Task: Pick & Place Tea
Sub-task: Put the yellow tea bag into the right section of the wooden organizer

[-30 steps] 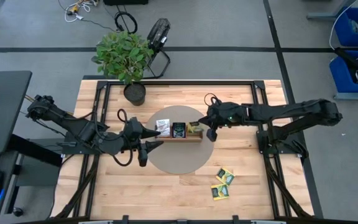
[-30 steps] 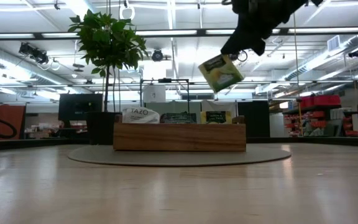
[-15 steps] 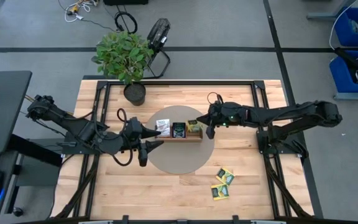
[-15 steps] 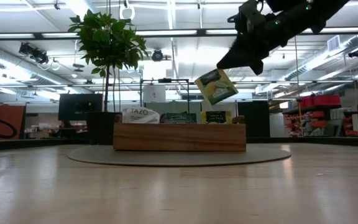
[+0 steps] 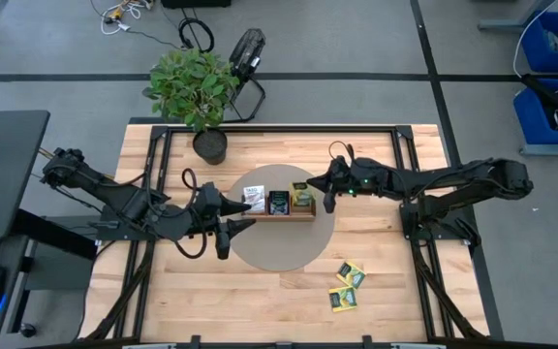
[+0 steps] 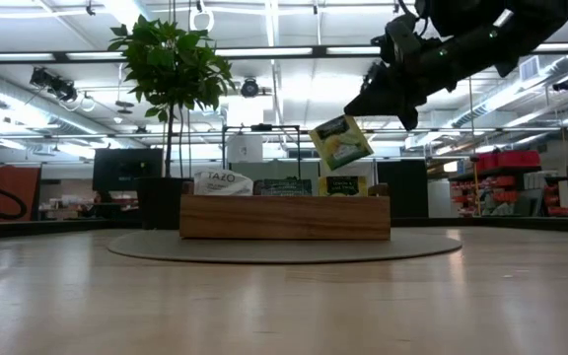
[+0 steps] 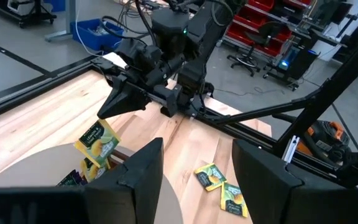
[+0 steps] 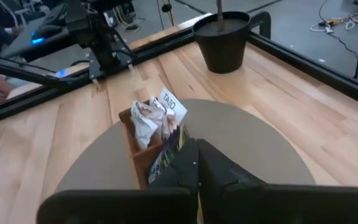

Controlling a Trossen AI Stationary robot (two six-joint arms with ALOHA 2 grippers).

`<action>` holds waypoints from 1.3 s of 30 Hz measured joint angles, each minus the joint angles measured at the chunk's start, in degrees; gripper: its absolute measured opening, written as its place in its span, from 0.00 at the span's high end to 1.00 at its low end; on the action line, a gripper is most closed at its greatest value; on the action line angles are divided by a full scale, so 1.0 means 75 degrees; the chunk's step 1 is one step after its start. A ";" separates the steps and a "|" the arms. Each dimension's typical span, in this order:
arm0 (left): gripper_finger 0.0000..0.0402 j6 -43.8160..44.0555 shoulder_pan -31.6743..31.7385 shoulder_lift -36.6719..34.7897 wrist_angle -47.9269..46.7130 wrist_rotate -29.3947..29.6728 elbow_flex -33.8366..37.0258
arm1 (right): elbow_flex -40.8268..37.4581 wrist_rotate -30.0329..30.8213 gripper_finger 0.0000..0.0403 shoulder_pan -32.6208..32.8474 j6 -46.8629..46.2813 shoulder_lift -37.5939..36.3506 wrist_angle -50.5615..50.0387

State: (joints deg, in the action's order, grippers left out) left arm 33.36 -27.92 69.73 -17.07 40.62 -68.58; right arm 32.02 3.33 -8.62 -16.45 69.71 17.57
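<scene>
Grey floor (image 5: 356,48) surrounds the wooden table (image 5: 260,291), crossed by dark seam lines. Potted plant (image 5: 194,87) stands at the table's far edge in a black pot (image 5: 209,145). A small black fan (image 5: 248,53) sits on the floor just beyond it, cables near. Blue bins (image 5: 555,78) lie at the right; a dark desk (image 5: 3,165) at the left. The low view shows a ceiling with strip lights (image 6: 264,49) and red shelving (image 6: 516,163).

"tazo" on white tea packet (image 6: 222,181)
</scene>
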 joint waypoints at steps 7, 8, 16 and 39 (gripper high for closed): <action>0.51 -0.0029 0.0047 0.0000 0.0013 0.0000 0.0000 | -0.0123 -0.0242 1.00 -0.0009 -0.0132 0.0279 0.0665; 0.51 -0.0028 0.0063 0.0000 0.0013 0.0000 0.0000 | -0.0123 -0.0365 1.00 -0.0012 -0.0173 0.0389 0.0856; 0.51 -0.0014 0.0063 0.0000 0.0022 0.0003 0.0000 | -0.0123 -0.0528 1.00 -0.0012 -0.0161 0.0942 0.1158; 0.51 -0.0020 0.0067 0.0000 0.0019 0.0029 0.0000 | -0.0123 -0.0598 1.00 -0.0312 0.0239 0.0950 0.0824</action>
State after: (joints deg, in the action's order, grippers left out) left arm 33.21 -27.42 69.73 -16.93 40.84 -68.58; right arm 31.09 -1.15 -10.96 -14.66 76.84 23.75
